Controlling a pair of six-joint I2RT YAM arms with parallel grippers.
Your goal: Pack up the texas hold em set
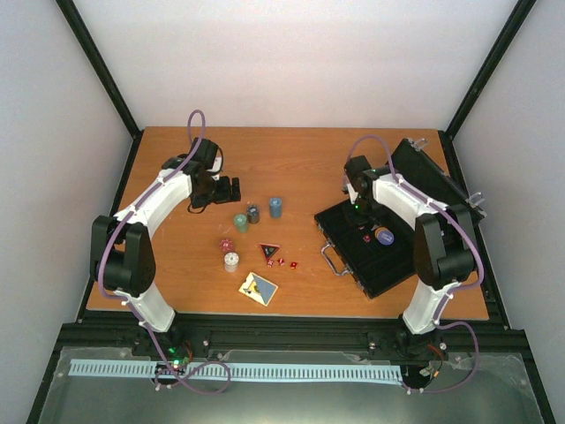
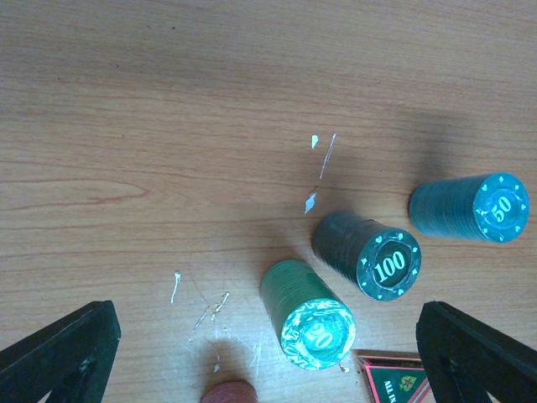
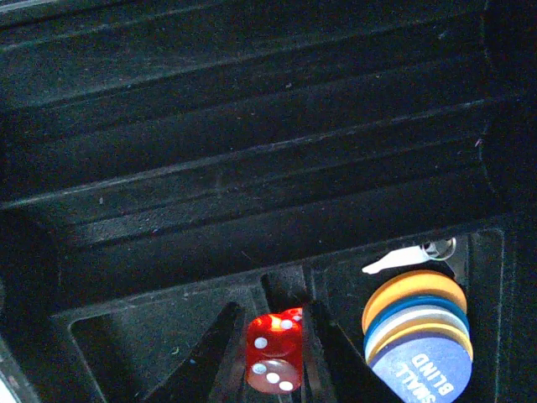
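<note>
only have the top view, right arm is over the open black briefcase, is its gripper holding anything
Observer: Yes. The right wrist view shows the right gripper shut on a translucent red die with white pips.
Operator: where in the case is it
Observer: At a small compartment of the black briefcase, beside a stack of round discs whose purple top one reads "small blind".
Operator: what values are the chips by the left arm
Observer: In the left wrist view the green chip stack reads 20, the dark chip stack 100 and the teal chip stack 50.
</note>
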